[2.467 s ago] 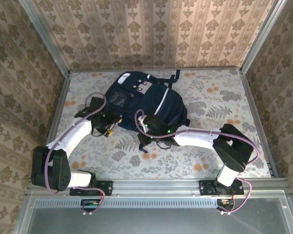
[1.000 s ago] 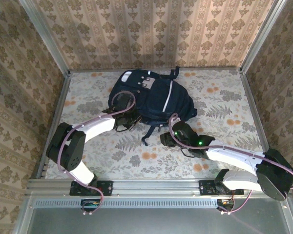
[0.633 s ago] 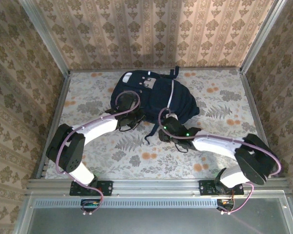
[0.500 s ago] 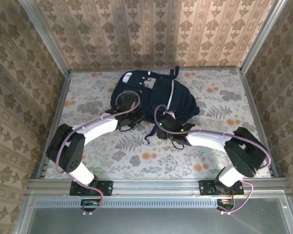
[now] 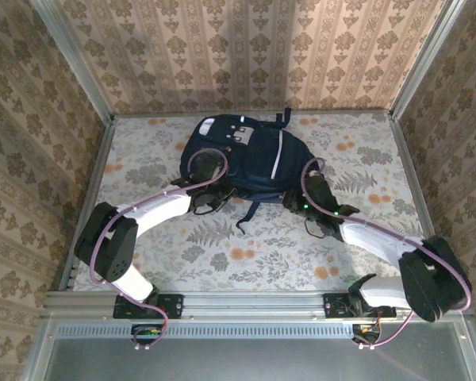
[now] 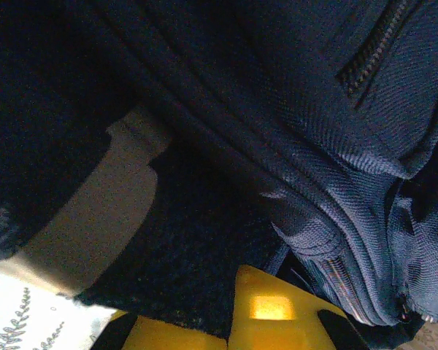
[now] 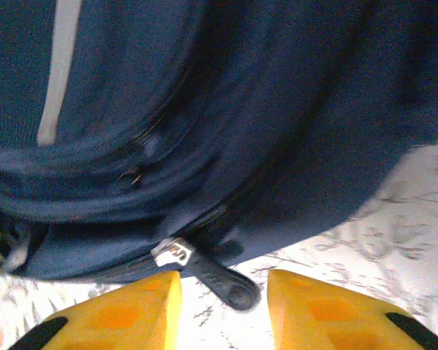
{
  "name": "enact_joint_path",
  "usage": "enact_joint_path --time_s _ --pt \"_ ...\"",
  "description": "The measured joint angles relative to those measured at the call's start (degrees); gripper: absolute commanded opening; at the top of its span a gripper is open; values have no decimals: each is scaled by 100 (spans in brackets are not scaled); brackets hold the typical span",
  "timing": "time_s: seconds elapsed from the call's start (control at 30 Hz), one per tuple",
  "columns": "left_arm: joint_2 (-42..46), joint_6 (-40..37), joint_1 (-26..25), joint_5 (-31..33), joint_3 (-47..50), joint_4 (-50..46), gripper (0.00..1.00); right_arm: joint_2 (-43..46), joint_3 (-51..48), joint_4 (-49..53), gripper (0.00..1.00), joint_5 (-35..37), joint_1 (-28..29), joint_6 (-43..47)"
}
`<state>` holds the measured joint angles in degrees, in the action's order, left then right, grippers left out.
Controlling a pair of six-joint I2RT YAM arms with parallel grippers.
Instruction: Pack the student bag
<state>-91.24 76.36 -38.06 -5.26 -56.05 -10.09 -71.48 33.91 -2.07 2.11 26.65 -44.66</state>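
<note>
The student bag [image 5: 254, 163] lies front face up on the table [image 5: 365, 159], in the far middle, well clear of the side walls.

Progress, as a judgement: early or mid-task. No loose items wait on the table, and the zip run seen from the right wrist looks closed, so you are at the zipper stage. Whether anything is packed inside cannot be told.

Left fingers [image 6: 270, 310] are clamped on a fold of the bag's near-left edge – dark fabric drops in between them. Read that as your anchor hand.

Right fingers [image 7: 131, 313] stand apart with a moderate gap at the bag's near-right edge. The zipper pull [image 7: 219, 277] hangs from the bag's edge between them, not yet gripped.

Orientation: the carry loop [image 5: 284, 119] sits at the far edge and a loose strap [image 5: 248, 213] trails toward you, so the top points away. The long axis looks skewed – far-left to near-right – though slumped fabric makes that uncertain.
</note>
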Motion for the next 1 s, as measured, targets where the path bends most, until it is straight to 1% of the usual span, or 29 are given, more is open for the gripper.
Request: enact_joint_path --time_s 0.07,0.17,0.23,0.4,0.6,0.77,0.87,1.0 --pt "0 0 15 -4 13 7 0 212 -111 13 37 -9 -68 0" --pt "2 0 22 -9 13 15 0 264 -127 52 32 -140 -48 179" --pt "2 0 22 -9 13 15 0 210 -96 153 32 -221 -9 404" --pt "2 -2 22 -11 13 15 0 -278 396 555 40 -369 105 1058" --pt "4 -2 28 -28 13 11 0 -715 811 660 40 -533 116 1609" --pt "37 -2 39 -31 13 4 0 -1104 859 662 39 -649 114 1690" --pt "81 -2 66 -44 15 -17 0 -1126 850 629 37 -717 114 1681" --pt "107 -2 70 -46 26 -20 0 -1126 647 313 35 -920 55 1565"
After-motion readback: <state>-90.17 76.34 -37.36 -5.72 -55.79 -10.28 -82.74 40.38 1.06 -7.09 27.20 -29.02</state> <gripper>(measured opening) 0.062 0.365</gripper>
